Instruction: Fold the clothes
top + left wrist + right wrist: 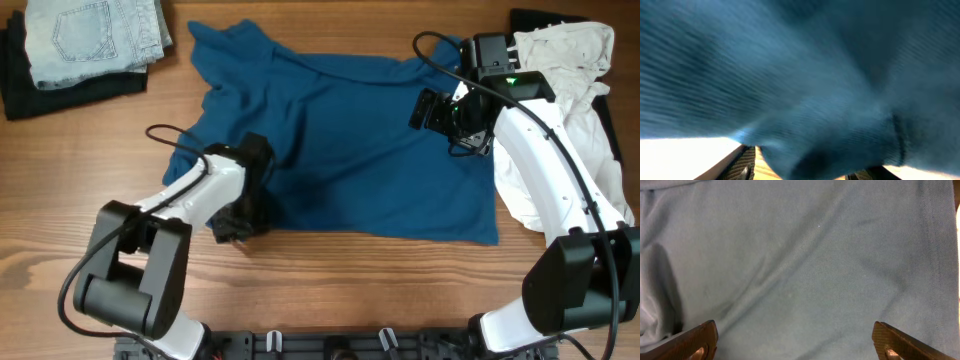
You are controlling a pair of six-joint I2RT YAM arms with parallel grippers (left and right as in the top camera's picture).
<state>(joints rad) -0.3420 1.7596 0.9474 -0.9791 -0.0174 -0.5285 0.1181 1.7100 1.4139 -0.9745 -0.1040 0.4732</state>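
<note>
The dark blue T-shirt (350, 140) lies spread across the middle of the wooden table, rumpled at its upper left. My left gripper (240, 215) is at the shirt's lower left hem. In the left wrist view a bunch of the blue cloth (805, 90) sags between the fingers (746, 162), which stand apart, with a strip of wood showing beside the left pad. My right gripper (427, 110) hovers over the shirt's upper right part. Its jaws are wide open above flat cloth (805, 265), with nothing between the fingertips (696, 341).
Folded pale denim (95, 35) lies on a dark garment (25, 85) at the back left. A crumpled white garment (570, 60) sits at the back right, beside the right arm. Bare wood runs along the front edge.
</note>
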